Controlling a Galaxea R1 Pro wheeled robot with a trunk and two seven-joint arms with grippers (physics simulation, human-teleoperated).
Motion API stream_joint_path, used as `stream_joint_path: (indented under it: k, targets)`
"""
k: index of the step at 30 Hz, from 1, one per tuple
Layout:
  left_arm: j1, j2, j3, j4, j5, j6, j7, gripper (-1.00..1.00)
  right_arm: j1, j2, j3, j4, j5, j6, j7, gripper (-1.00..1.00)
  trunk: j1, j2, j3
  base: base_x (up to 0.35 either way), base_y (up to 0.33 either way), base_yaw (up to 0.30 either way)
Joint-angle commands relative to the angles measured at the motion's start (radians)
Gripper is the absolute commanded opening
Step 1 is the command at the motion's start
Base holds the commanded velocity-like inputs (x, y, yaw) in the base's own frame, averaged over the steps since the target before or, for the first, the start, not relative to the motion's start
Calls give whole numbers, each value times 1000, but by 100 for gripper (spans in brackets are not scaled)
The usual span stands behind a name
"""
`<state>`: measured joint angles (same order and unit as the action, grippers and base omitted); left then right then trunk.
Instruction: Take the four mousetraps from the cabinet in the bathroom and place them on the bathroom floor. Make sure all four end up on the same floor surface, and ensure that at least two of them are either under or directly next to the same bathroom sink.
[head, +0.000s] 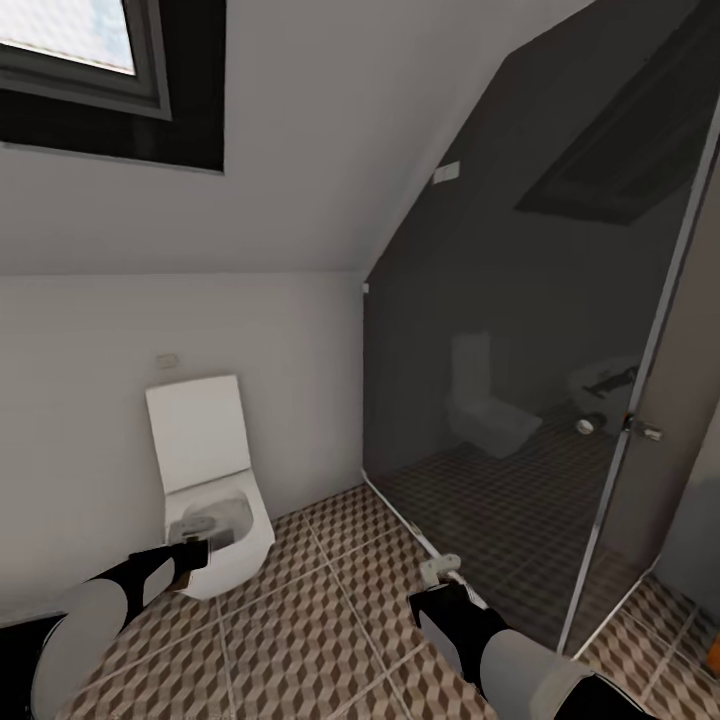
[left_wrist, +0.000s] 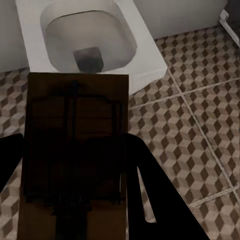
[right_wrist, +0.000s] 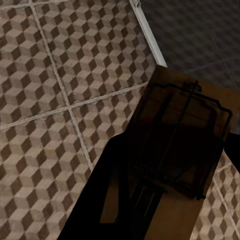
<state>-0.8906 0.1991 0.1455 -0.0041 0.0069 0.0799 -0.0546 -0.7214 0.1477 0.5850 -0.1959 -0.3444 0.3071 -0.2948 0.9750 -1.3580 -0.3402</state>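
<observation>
While the head view looks down into a sloped-ceiling bathroom, the bathroom floor (head: 330, 610) spreads across the lower half, its large square tiles printed with brown, beige and white cubes and split by pale grout lines. A dark glass shower screen (head: 520, 400) stands on the right, smooth and reflective (a faint toilet shape shows in it), framed by a slim metal post. Against the plain white wall sits the toilet (head: 215, 500), a boxy white form with its flat lid raised and a rounded bowl.

Both arms reach forward and down from the bottom edge, black sleeves over pale grey segments. The left gripper (head: 190, 555) hangs just in front of the toilet bowl, and the right gripper (head: 445, 585) hangs over the tiles close to the screen's base rail.

In the left wrist view, the left gripper (left_wrist: 75, 190) has its dark fingers (left_wrist: 145, 180) clamped on either side of a mousetrap (left_wrist: 75, 150), a flat rectangular tan wooden board carrying a dark wire spring frame; it is held above the floor with the toilet bowl beyond it. In the right wrist view, the right gripper (right_wrist: 170, 200) likewise grips a second mousetrap (right_wrist: 185, 145), the same wood and wire, held over the tiles beside the white rail.
</observation>
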Motion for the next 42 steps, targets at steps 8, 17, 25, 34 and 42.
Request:
stream_joint_path:
  k: [8,17,25,34,42]
  targets:
    - [-1,2,7,-1,-2,6,-4,-100,0,0,9,-2,-8,6,-7,-100,0,-1,-1,0,0,300]
    - [-1,2,7,-1,-2,6,-4,-100,-1,0,9,-2,-8,6,-6,-100,0,-1,-1,0,0,300]
    - [-1,2,7,-1,-2,6,-4,-100,-1,-2,9,-2,-9,6,-3,-100,0,-1,-1,0,0,258]
    - [-1,2,7,-1,-2,4,-4,-100,-1,-6,9,-2,-8,1,-1,-100,0,-1,-1,0,0,34]
    - [-1,1,7,-1,-3,4,-4,-100,-1,-7,9,-2,-8,5,-2,-100,0,-1,-1,0,0,1]
